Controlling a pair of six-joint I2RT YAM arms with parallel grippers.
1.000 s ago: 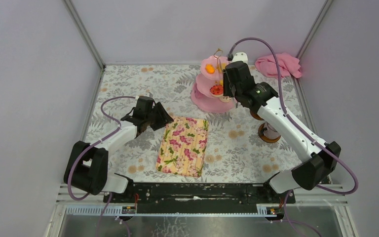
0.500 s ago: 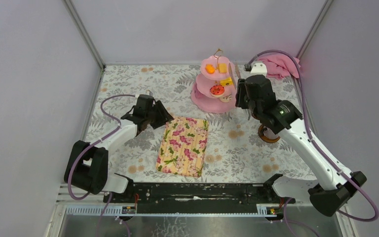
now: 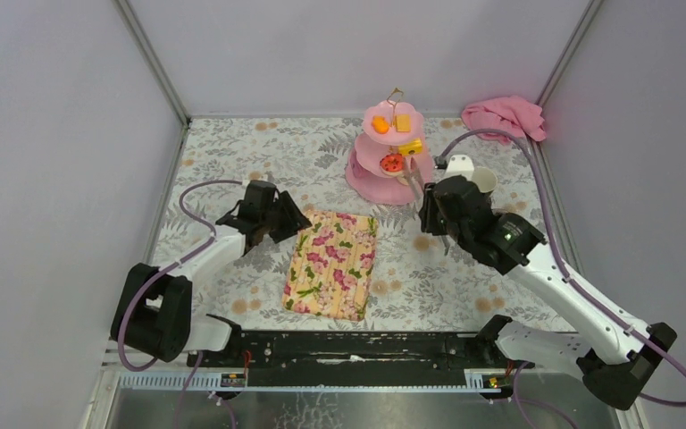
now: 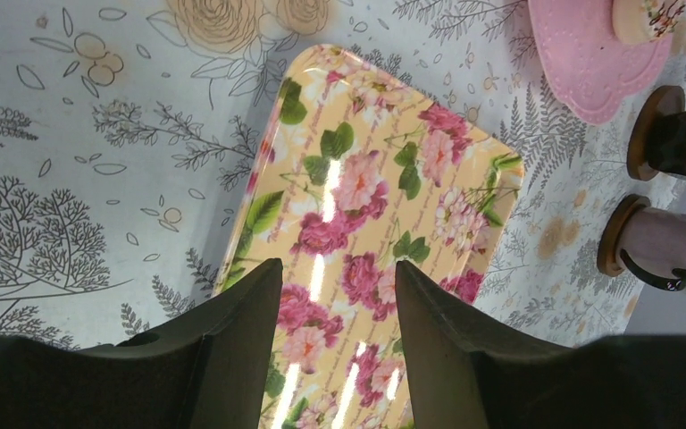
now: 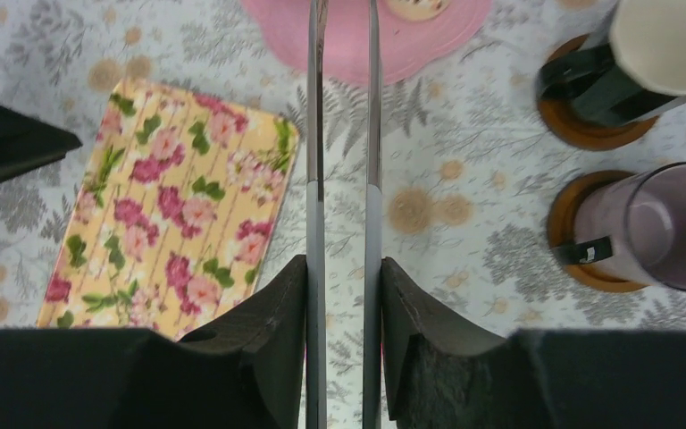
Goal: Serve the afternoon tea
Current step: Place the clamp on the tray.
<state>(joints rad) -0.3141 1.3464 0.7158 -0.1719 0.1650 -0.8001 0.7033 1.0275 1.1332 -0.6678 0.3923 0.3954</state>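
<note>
The pink three-tier stand (image 3: 377,186) stands at the back with orange (image 3: 380,124), yellow (image 3: 402,122) and red (image 3: 392,163) cakes on its tiers. My right gripper (image 3: 430,213) (image 5: 344,268) is shut on metal tongs (image 5: 314,134), whose blades point at the stand's bottom plate (image 5: 357,54) and leave the wrist view at the top. A black mug (image 5: 643,54) and a grey mug (image 5: 661,223) sit on wooden coasters to the gripper's right. My left gripper (image 3: 290,219) (image 4: 338,273) is open and empty over the floral tray's left edge.
The floral rectangular tray (image 3: 332,264) (image 4: 384,179) lies mid-table between the arms. A pink cloth (image 3: 503,116) is bunched in the back right corner. Frame posts and walls close in the table on three sides.
My right arm has pulled back from the stand toward the near side, carrying the tongs, and its jaws have narrowed on them. The left arm has barely shifted.
</note>
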